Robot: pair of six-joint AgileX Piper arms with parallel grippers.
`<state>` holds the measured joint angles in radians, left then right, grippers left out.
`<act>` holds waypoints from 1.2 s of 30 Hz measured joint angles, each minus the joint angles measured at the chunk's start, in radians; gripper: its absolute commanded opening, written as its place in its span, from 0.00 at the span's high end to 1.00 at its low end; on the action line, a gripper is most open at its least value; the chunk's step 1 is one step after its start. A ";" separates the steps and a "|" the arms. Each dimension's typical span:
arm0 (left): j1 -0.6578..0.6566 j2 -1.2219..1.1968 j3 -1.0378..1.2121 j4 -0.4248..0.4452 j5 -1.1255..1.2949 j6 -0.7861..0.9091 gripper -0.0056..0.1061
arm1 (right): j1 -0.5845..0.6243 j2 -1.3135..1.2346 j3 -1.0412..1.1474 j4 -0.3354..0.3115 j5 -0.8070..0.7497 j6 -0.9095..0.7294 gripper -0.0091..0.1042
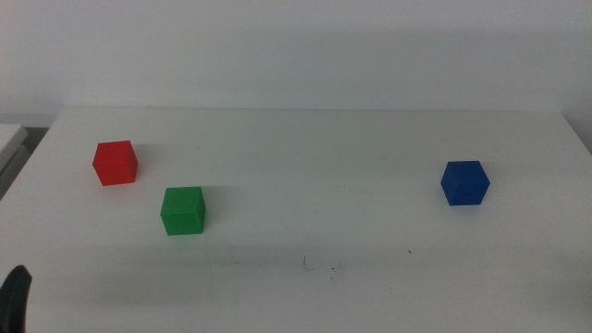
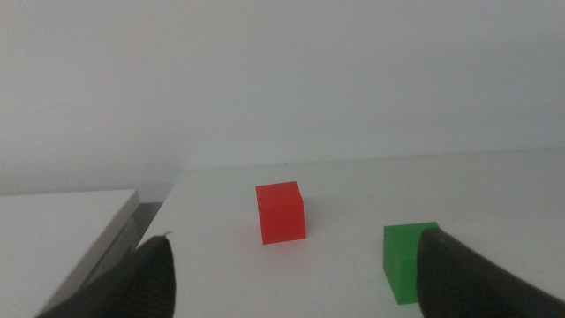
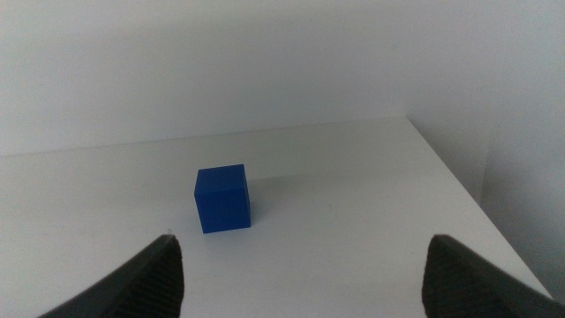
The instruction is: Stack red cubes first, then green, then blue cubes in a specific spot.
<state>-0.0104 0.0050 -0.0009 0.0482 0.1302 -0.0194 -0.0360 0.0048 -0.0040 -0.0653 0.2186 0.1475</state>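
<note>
While all 3 cubes sit apart on the white table [image 1: 314, 148], nothing is stacked yet. Red cube [image 1: 116, 163] rests at far left of the middle view, flat on the tabletop; green cube [image 1: 183, 210] is just beside it, nearer the camera and a bit to the right, w/ a gap between them, not touching. Blue cube [image 1: 464, 182] sits well apart on the right side, turned slightly so a corner edge faces the camera. Faint dark scuffs [image 1: 310, 266] mark a patch of bare tabletop near the front centre, between the green and blue cubes but closer to the camera; no cube on it. Left gripper [image 2: 296, 274] hovers well above the table w/ its 2 dark jaws spread wide and holding nothing; in the left wrist view the red cube [image 2: 281, 212] lies ahead between the jaws, and the green cube [image 2: 406, 261] is partly hidden behind 1 jaw. Only a dark sliver of that gripper [image 1: 14, 298] shows at the bottom-left corner of the middle view. Right gripper [image 3: 300, 269] is likewise spread wide, empty, w/ the blue cube [image 3: 222, 199] ahead of it between the jaws, untouched; this arm is out of the middle view.
</note>
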 measured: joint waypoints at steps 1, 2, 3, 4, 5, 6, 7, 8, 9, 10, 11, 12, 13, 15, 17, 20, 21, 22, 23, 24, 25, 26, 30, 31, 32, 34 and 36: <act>0.000 0.000 0.000 -0.002 0.000 0.000 0.11 | 0.000 0.000 0.000 0.000 0.000 0.000 0.14; 0.000 0.000 0.000 -0.006 0.000 0.000 0.11 | 0.000 0.000 0.000 0.000 0.000 0.000 0.14; 0.000 0.000 0.000 -0.008 -0.002 0.000 0.11 | 0.000 0.000 0.000 0.000 0.000 0.000 0.14; 0.000 0.000 0.000 -0.011 -0.004 0.000 0.11 | 0.000 0.000 0.000 0.000 0.000 0.000 0.14; 0.000 0.000 0.000 -0.011 -0.008 0.000 0.11 | 0.000 0.000 0.000 0.000 0.000 0.000 0.14; 0.000 0.000 0.000 -0.011 -0.010 0.000 0.11 | 0.000 0.000 0.000 0.000 0.000 0.000 0.14; 0.000 0.000 0.000 -0.011 -0.013 0.000 0.11 | 0.000 0.000 0.000 0.000 0.000 0.000 0.14; 0.000 0.000 0.000 -0.011 -0.015 0.000 0.11 | 0.000 0.000 0.000 0.000 0.000 0.000 0.14; 0.000 0.000 0.000 -0.011 -0.017 0.000 0.11 | 0.000 0.000 0.000 0.000 0.000 0.000 0.14; 0.000 0.000 0.000 -0.011 -0.019 0.000 0.11 | 0.000 0.000 0.000 0.000 0.000 0.000 0.14; 0.000 0.000 0.000 -0.013 -0.019 0.000 0.11 | 0.000 0.000 0.000 0.000 0.000 0.000 0.14; 0.000 0.000 0.000 -0.014 -0.021 0.000 0.11 | 0.000 0.000 0.000 0.000 0.000 0.000 0.14; 0.000 0.000 0.000 -0.014 -0.023 0.000 0.11 | 0.000 0.000 0.000 0.000 0.000 0.000 0.14; 0.000 0.000 0.000 -0.020 -0.019 -0.002 0.11 | 0.000 0.000 0.000 0.000 0.000 0.000 0.14; 0.008 0.075 -0.082 -0.048 0.076 -0.002 0.11 | 0.000 0.000 0.000 0.000 0.000 0.000 0.14; 0.032 0.275 -0.278 -0.079 0.247 -0.010 0.11 | 0.000 0.000 0.000 0.000 0.000 0.000 0.14; 0.037 0.357 -0.355 -0.083 0.318 -0.020 0.11 | 0.000 0.000 0.000 0.000 0.000 0.000 0.14; 0.039 0.441 -0.434 -0.085 0.387 -0.032 0.11 | 0.000 0.000 0.000 0.000 0.000 0.000 0.14; 0.041 0.506 -0.496 -0.086 0.451 -0.041 0.11 | 0.000 0.000 0.000 0.000 0.000 0.000 0.14; 0.041 0.585 -0.571 -0.088 0.507 -0.044 0.11 | 0.000 0.000 0.000 0.000 0.000 0.000 0.14; 0.041 0.661 -0.640 -0.090 0.554 -0.051 0.11 | 0.000 0.000 0.000 0.000 0.000 0.000 0.14; 0.041 0.719 -0.692 -0.091 0.586 -0.051 0.11 | 0.000 0.000 0.000 0.000 0.000 0.000 0.14; 0.041 0.984 -0.896 -0.095 0.655 -0.051 0.11 | 0.000 0.000 0.000 0.000 0.000 0.000 0.14; 0.041 1.048 -0.931 -0.095 0.649 -0.051 0.11 | 0.000 0.000 0.000 0.000 0.000 0.000 0.14; 0.041 1.098 -0.957 -0.095 0.638 -0.048 0.11 | 0.000 0.000 0.000 0.000 0.000 0.000 0.14; 0.041 1.218 -1.020 -0.108 0.624 -0.066 0.11 | 0.000 0.000 0.000 0.000 0.000 0.000 0.14; 0.041 1.319 -1.078 -0.108 0.624 -0.083 0.11 | 0.000 0.000 0.000 0.000 0.000 0.000 0.14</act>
<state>0.0306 1.3245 -1.0786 -0.0596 0.7539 -0.1024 -0.0360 0.0048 -0.0040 -0.0653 0.2186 0.1475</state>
